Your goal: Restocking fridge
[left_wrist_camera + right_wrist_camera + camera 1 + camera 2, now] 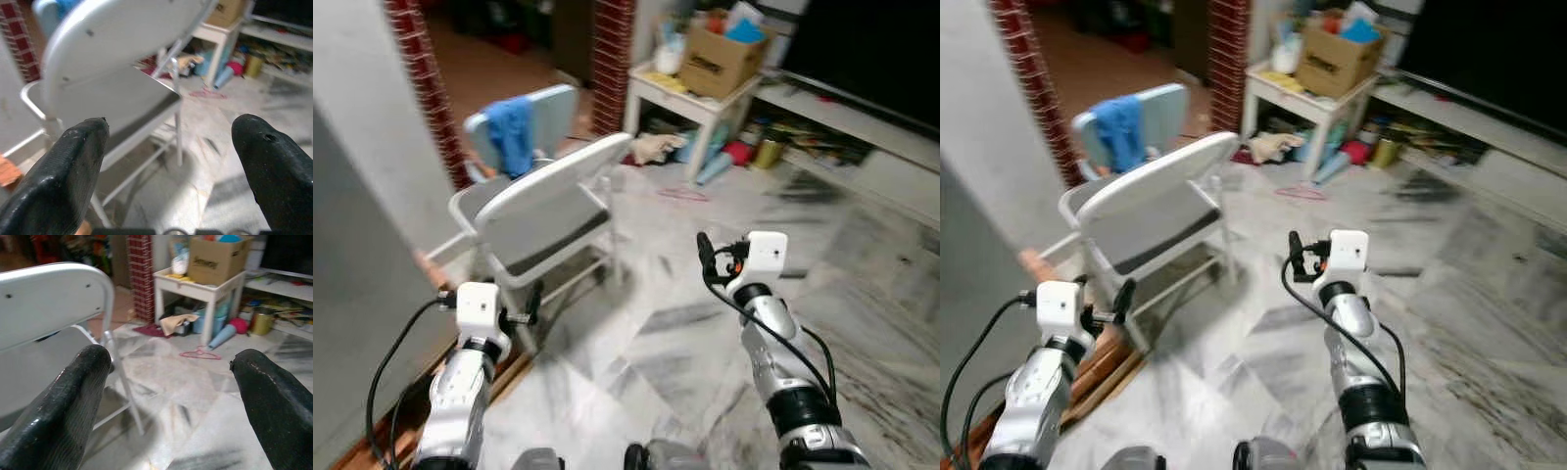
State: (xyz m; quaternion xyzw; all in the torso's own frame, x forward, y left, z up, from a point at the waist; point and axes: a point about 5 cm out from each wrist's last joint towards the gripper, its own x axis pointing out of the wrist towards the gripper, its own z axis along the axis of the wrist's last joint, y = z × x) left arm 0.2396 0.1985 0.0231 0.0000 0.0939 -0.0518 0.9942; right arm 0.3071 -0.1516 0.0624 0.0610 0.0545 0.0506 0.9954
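Grippers both spread wide, holding nothing: left gripper (168,147) near the white chair (543,196), right gripper (171,382) over bare marble floor (685,343). No fridge or stock to be made out. Risk: walking fwd w/ arms out, left fingers could snag the chair frame.
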